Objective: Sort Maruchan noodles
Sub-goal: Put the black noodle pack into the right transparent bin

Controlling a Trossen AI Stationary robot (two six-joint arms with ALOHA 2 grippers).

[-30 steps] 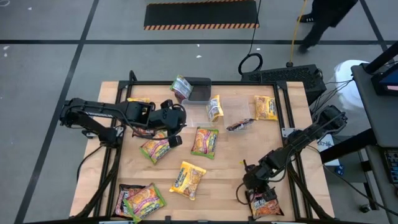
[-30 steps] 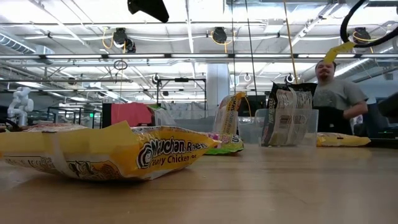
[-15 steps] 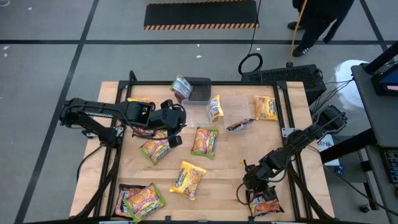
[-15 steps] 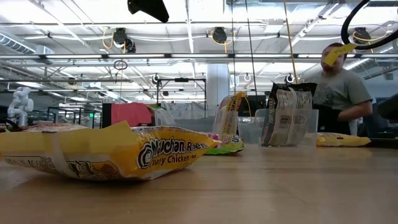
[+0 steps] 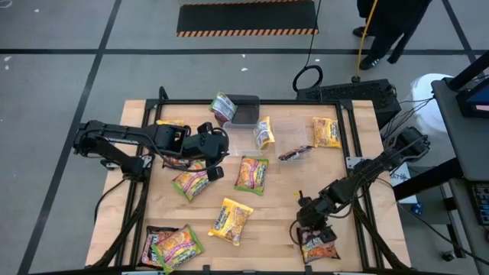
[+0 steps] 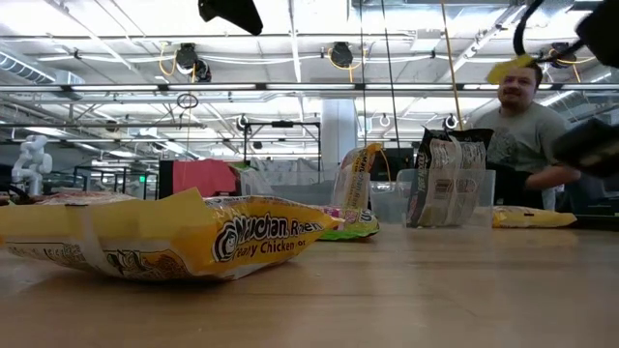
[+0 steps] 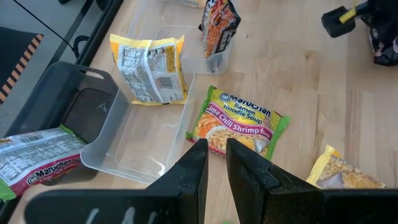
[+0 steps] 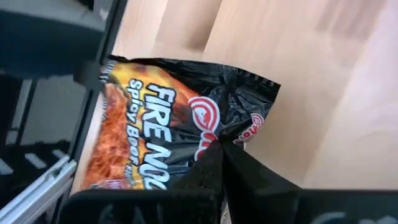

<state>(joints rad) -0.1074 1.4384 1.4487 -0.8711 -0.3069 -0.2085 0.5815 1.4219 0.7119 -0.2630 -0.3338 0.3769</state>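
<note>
The Maruchan noodles lie spread over the wooden table. A black packet (image 5: 319, 246) with white "FIRE" lettering (image 8: 155, 130) lies at the near right corner, and my right gripper (image 5: 309, 223) is shut on it. My left gripper (image 5: 215, 162) hangs over the table's left middle, open by a narrow gap with nothing in it (image 7: 216, 163). Below it lie a green-edged packet (image 5: 191, 182) and a lime chili shrimp packet (image 7: 239, 124). A yellow packet (image 5: 231, 219) lies flat near the middle front. My right gripper pinches the black packet's crumpled end (image 8: 231, 132), beside the red logo, between its two fingers. The fingers slant down at it from the table's far right. The foil puckers at the hold. The packet's other end lies toward the near right edge, and I cannot tell whether it is lifted.
Two clear tubs (image 5: 286, 134) stand at the far middle. One holds an upright yellow packet (image 7: 149, 68) and the other a dark one (image 7: 219, 28). A dark grey box (image 5: 244, 111) stands beside them. More packets lie at near left (image 5: 172, 244) and far right (image 5: 326, 131). A person (image 6: 527, 126) stands beyond the table.
My right gripper has taken hold of the black packet and drawn its held end a little toward the table's left. The packet now lies more bunched than before. The person behind the table has moved.
</note>
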